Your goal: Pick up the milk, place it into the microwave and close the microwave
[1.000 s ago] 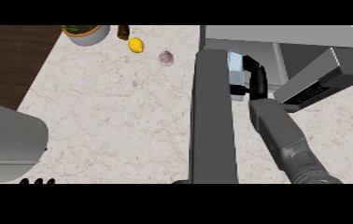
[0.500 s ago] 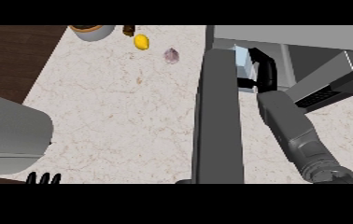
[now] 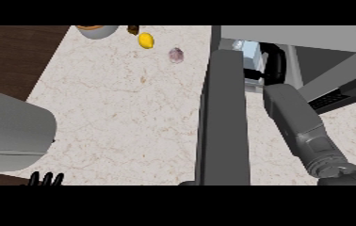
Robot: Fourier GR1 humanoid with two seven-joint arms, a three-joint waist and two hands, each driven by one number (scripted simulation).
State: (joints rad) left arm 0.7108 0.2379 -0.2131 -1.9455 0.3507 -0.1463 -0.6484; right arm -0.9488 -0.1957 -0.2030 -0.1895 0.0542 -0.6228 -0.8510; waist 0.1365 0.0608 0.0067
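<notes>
My right robot hand (image 3: pixel 273 64) is inside the microwave (image 3: pixel 306 41), curled around the milk (image 3: pixel 250 55), which sits just past the open door (image 3: pixel 222 121). My left robot hand (image 3: pixel 46 179) rests at the lower left edge, fingers straight and up. Far across the desk (image 3: pixel 125 102) lie a lemon (image 3: pixel 145 40), a garlic (image 3: pixel 176 54) and a potted plant.

Matt speckled stone counter (image 3: pixel 132 112)

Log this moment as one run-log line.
phase: placing | right hand: shut on milk, inside microwave | door: open | left hand: resting, lower left
</notes>
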